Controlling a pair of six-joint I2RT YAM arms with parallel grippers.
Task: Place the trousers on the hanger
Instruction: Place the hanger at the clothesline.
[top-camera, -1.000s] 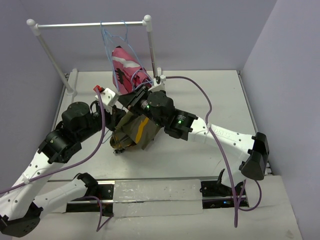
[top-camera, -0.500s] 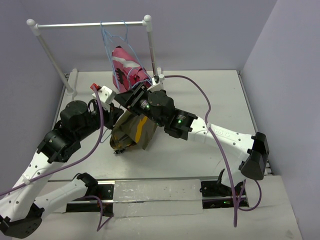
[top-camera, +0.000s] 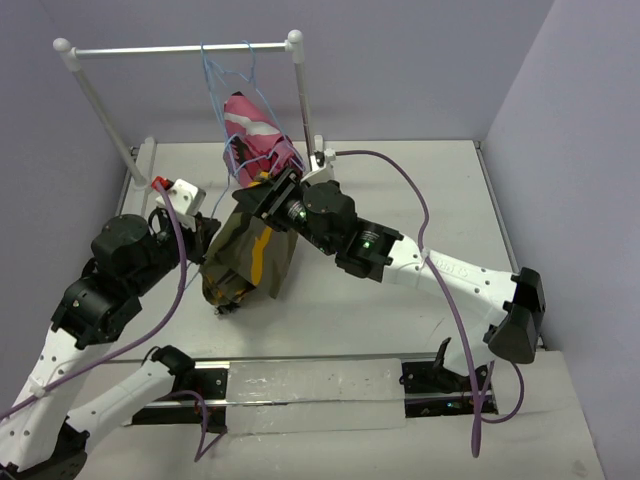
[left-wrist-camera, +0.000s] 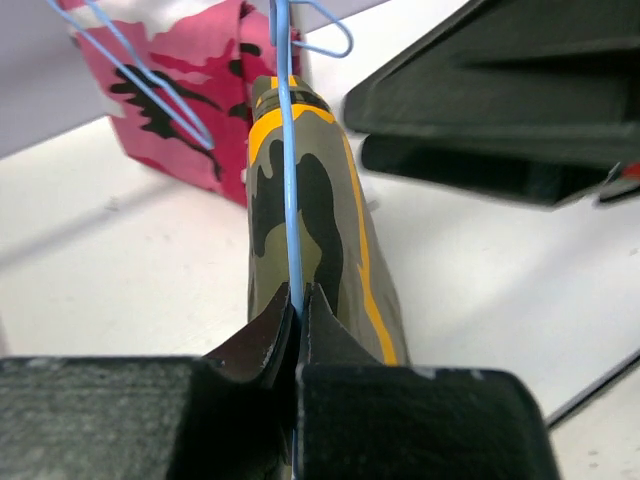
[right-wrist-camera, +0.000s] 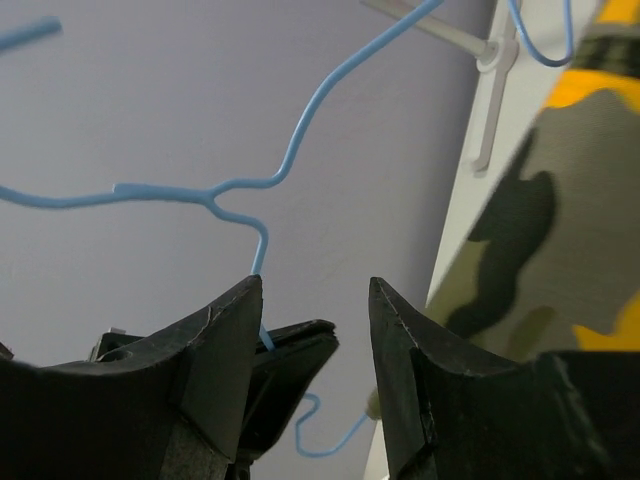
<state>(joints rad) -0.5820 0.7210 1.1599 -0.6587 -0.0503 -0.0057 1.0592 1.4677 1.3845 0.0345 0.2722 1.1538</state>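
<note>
The olive camouflage trousers (top-camera: 240, 262) hang folded over a light-blue wire hanger (left-wrist-camera: 289, 150), their lower end at the table. My left gripper (top-camera: 212, 228) is shut on the hanger's wire; in the left wrist view (left-wrist-camera: 297, 300) the wire runs up from between the closed jaws along the trousers (left-wrist-camera: 315, 225). My right gripper (top-camera: 258, 196) is open at the top of the trousers. In the right wrist view (right-wrist-camera: 315, 290) its jaws stand apart around nothing, with the hanger's wire (right-wrist-camera: 262, 190) behind them and the trousers (right-wrist-camera: 545, 225) to the right.
The white rail stand (top-camera: 180, 48) at the back carries several more blue hangers (top-camera: 225, 70). A pink camouflage garment (top-camera: 250, 130) hangs just behind the trousers, also in the left wrist view (left-wrist-camera: 180, 90). Walls close the table on the left, back and right.
</note>
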